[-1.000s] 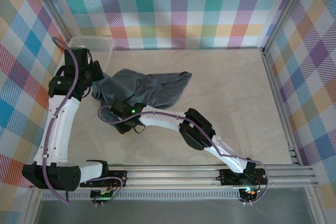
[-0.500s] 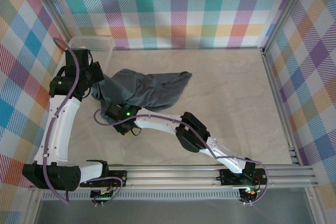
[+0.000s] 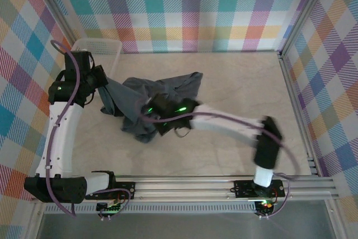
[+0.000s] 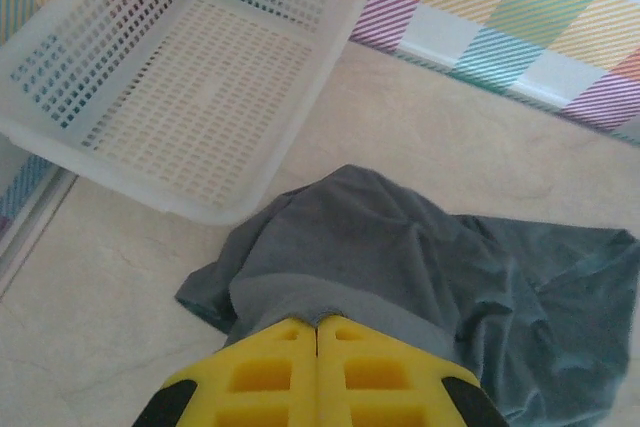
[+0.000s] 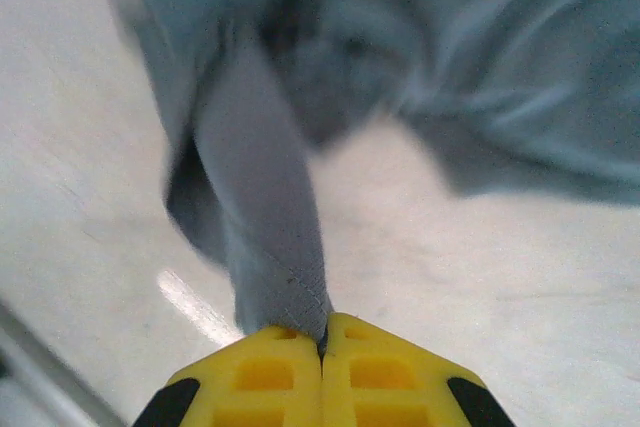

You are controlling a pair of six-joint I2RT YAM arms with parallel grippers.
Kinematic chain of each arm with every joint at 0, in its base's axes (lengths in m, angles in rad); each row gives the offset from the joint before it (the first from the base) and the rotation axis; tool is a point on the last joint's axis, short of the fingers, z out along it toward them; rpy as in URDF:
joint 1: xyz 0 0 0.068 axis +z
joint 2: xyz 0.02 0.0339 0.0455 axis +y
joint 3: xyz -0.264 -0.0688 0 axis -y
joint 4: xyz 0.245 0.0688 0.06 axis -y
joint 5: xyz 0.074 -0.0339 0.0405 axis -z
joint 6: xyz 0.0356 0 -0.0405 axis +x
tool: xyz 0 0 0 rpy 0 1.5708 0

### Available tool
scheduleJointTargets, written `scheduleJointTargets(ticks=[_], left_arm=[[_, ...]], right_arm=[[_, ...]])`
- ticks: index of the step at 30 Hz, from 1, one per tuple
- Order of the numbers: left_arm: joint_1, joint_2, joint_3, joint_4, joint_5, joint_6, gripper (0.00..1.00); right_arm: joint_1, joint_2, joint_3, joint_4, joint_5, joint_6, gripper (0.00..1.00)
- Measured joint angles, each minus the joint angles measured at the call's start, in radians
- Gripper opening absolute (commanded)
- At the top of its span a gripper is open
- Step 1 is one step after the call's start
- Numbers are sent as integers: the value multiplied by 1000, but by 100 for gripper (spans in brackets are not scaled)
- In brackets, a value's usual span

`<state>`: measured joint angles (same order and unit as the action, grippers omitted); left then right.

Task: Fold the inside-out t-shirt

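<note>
Spanning left pincer [image 4: 318, 323] to right pincer [image 5: 322, 333], t-shirt [image 3: 134, 102] pinched

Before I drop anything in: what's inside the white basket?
Bare mesh floor, nothing lying in the basket. The t-shirt lies outside it, covering none; its left corner is in frame.

The light is bright, even and diffuse, falling from above. In the top view the t-shirt [image 3: 151, 96] casts only a faint, soft shadow on the table [image 3: 240, 76]. There the right arm [image 3: 232, 122] is smeared into streaks, and its green lamps [image 3: 180, 107] flare. In the right wrist view the cloth is blurred, the right gripper [image 5: 322, 335] is crisp, and a white glare streak lies on the tabletop. The left wrist view is sharp, though the white mesh basket [image 4: 180, 97] looks slightly washed out.
</note>
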<state>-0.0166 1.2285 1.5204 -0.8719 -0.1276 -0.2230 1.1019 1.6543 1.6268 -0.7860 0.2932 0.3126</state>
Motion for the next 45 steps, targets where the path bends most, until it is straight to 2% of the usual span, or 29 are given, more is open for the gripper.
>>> scheduleJointTargets(ticks=[4, 7, 9, 13, 16, 18, 22, 26, 31, 35, 39, 42, 45], left_arm=[[7, -27, 85, -18, 127, -55, 0], [7, -42, 204, -3, 214, -118, 0], [7, -33, 284, 34, 244, -158, 0], [7, 51, 420, 128, 261, -229, 0], [7, 181, 533, 175, 266, -262, 0], [7, 299, 623, 193, 274, -278, 0], [7, 563, 827, 176, 300, -289, 0], [7, 757, 1086, 134, 315, -287, 0], [8, 757, 1207, 167, 315, -269, 0], [14, 686, 1228, 195, 314, -249, 0], [20, 608, 1204, 201, 315, -201, 0], [21, 473, 954, 241, 330, -149, 0], [21, 298, 513, 365, 341, -122, 0]], right_arm=[[-71, -365, 97, 8, 88, -23, 0], [-190, -486, 238, 16, 118, -53, 0], [-307, -490, 341, 32, 136, -74, 0], [-471, -372, 529, 74, 136, -119, 0], [-627, -186, 713, 85, 63, -105, 0], [-721, -14, 895, 77, 6, -86, 0], [-830, 282, 1188, 78, -103, -33, 0], [-939, 333, 1157, 197, -285, 107, 0], [-1028, 329, 1215, 409, -400, 235, 0], [-1022, 244, 1206, 495, -445, 274, 0], [-1015, 154, 1176, 487, -496, 309, 0], [-1015, 113, 1092, 416, -563, 340, 0], [-1007, 60, 885, 322, -644, 356, 0]])
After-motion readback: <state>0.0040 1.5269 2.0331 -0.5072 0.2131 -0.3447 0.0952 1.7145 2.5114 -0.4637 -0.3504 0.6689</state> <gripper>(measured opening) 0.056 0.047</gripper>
